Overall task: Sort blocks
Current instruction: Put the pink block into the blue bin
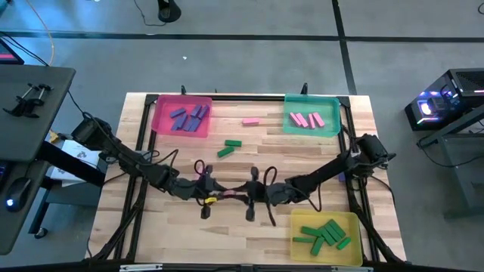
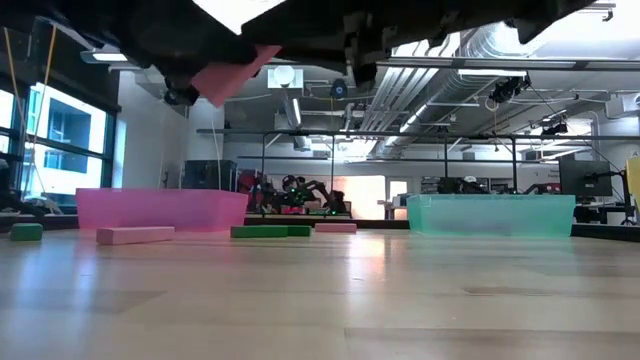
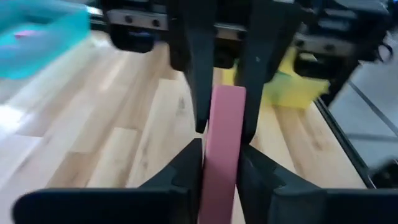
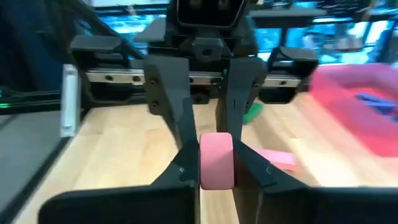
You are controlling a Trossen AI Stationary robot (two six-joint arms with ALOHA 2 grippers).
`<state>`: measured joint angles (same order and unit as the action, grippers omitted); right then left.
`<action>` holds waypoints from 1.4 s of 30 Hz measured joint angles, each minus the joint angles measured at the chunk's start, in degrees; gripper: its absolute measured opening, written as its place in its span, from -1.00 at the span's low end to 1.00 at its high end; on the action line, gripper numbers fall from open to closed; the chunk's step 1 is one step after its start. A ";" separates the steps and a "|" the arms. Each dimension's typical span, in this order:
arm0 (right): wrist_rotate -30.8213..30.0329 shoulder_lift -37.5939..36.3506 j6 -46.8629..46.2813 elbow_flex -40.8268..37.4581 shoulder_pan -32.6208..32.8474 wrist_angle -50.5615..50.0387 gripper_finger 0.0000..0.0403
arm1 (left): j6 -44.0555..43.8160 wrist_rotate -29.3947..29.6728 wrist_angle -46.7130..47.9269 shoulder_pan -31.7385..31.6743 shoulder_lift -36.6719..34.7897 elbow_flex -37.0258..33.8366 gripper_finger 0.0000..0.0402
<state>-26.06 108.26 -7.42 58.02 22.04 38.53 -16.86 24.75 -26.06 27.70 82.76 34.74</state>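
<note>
arms: dark, jointed, looped black cables, centre of high view | left gripper: black tapered fingers | right gripper: black fingers, silver screwed rail

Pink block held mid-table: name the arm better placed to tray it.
Right. The left pincer and right pincer both clasp the pink block; the teal tray of pink blocks lies on the right arm's side.

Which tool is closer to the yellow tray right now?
Right. The right tool sits mid-table just left of the yellow tray; the left tool meets it from farther left, both on one pink block.
</note>
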 joint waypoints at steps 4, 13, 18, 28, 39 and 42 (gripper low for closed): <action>-5.69 -4.17 -0.47 0.27 0.02 -9.42 -0.83 | -1.72 5.08 0.69 -0.13 0.12 0.10 -0.44; -20.10 -21.41 -9.80 0.18 -5.03 -46.07 -0.85 | -4.07 8.22 2.02 -0.40 4.83 0.11 -0.10; -21.40 -26.80 -18.66 0.18 -14.57 -67.20 -0.85 | -4.09 8.22 -1.41 -0.42 8.67 0.11 -0.09; -12.14 -26.77 -18.09 -2.83 -41.74 -87.15 -0.85 | -4.07 7.61 -7.76 -0.42 13.98 0.11 -0.08; -2.64 -26.77 -14.62 -6.66 -61.55 -87.52 -0.72 | -4.05 7.37 -7.76 -0.42 14.01 0.11 -0.08; -2.15 -26.77 -14.53 -7.96 -63.20 -87.46 -0.69 | -4.03 7.37 -7.76 -0.42 14.01 0.11 -0.08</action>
<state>-28.21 81.49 -21.95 50.05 -41.16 -48.93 -20.88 32.12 -33.82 27.29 96.77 34.85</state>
